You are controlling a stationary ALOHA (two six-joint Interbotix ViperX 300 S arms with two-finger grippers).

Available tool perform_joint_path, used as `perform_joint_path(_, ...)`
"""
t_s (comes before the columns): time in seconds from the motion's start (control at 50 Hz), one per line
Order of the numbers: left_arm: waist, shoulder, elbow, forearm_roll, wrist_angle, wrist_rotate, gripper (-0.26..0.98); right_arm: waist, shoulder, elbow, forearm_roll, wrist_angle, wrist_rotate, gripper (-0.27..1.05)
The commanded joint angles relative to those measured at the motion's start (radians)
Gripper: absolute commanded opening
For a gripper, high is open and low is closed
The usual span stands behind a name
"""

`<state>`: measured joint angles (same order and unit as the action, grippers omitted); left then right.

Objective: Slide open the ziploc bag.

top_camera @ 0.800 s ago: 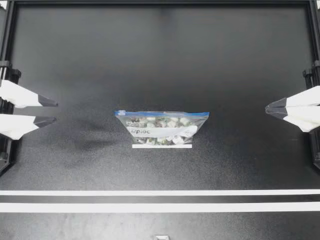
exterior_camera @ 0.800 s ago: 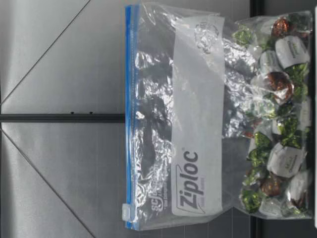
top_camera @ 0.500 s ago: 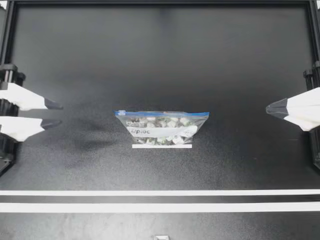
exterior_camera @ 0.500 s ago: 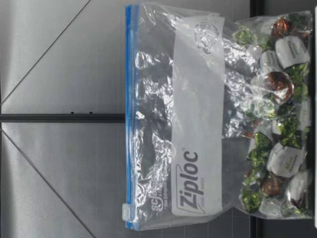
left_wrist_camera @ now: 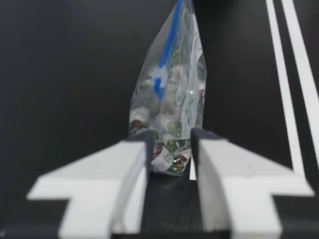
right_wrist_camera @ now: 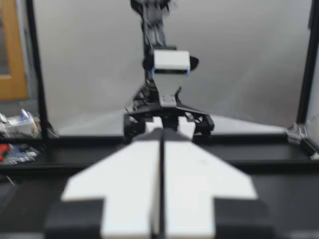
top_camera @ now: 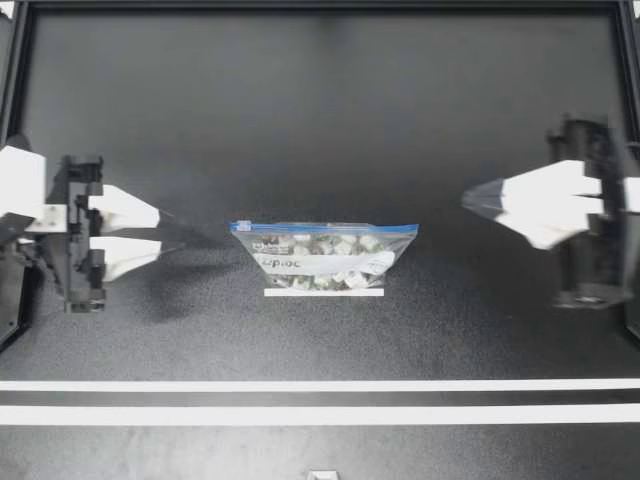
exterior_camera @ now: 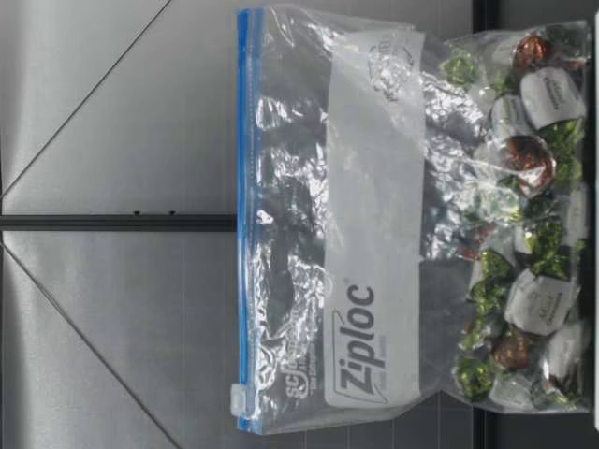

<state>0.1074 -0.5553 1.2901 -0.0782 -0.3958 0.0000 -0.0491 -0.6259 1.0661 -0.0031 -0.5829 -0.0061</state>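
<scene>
- Right now the clear plastic ziploc bag of foil-wrapped sweets [top_camera: 323,255] stands upright near the middle of the black counter [top_camera: 320,120].
- Its blue zip strip [exterior_camera: 243,224] runs along the top edge. The small white slider [exterior_camera: 240,399] sits at one end, and the left wrist view shows that end facing my left pincer.
- You'll find a short white tape strip [top_camera: 323,292] lying just beside the bag's base on the near side.
- Beyond that strip is bare counter, then two long white tape lines [top_camera: 320,385] crossing the full width.
- Behind the bag you have open black surface all the way to the far frame rail [top_camera: 320,5].
- My left pincer [top_camera: 168,232] has its fingers spread and holds nothing. It points at the bag's slider end, with a gap of bare counter between.
- My right pincer [top_camera: 468,201] has its fingers pressed together, also holding nothing. It aims over the top of the bag and stands apart from it.
- From the left wrist view you see the bag end-on, straight ahead of the spread fingers [left_wrist_camera: 124,164].
- Compared with half a second ago, both pincers have come inward from the counter's side edges towards the bag.
- The left one's fingers are unchanged, but the right one's have closed.
- The bag, its slider and the tape strip have not moved.
</scene>
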Motion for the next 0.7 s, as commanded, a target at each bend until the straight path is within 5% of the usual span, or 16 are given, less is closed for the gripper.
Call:
perform_joint_path(0.0, 0.003, 0.064, -0.023, -0.006, -0.058, -0.002, -0.11, -0.028, 0.071, -0.071, -0.002, -0.009, -0.003, -0.16)
perform_joint_path(0.36, 0.003, 0.202, -0.084, -0.026, -0.124, 0.0, 0.43, -0.077, 0.284, -0.253, -0.011, 0.087, -0.008, 0.09)
perform_joint_path(0.68, 0.003, 0.316, -0.121, -0.026, -0.193, -0.012, 0.44, -0.078, 0.512, -0.449, -0.044, 0.181, -0.015, 0.48)
